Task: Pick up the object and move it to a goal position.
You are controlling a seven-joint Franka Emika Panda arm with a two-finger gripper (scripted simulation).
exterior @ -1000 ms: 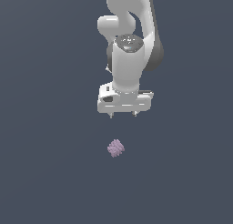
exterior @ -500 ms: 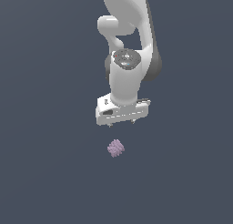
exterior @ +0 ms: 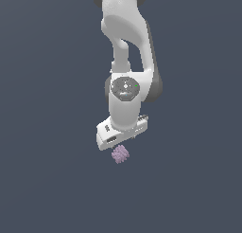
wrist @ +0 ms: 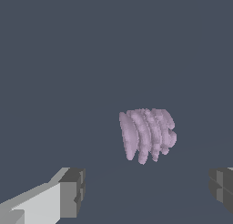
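Ridged, knobbly pale-purple object (wrist: 147,135)

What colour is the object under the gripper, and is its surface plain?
The object is pale purple-pink with a ridged, bumpy surface, clearest in the wrist view.

- arm (exterior: 124,33) cut off at top edge, exterior view
- gripper (exterior: 124,143) fingertips hidden behind its body there
- wrist view: fingers (wrist: 73,191) cropped at bottom corners

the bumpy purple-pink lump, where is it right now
In the exterior view the small bumpy purple-pink lump lies on the dark grey floor just below the white gripper; the wrist view shows it between the open fingers, not yet gripped.
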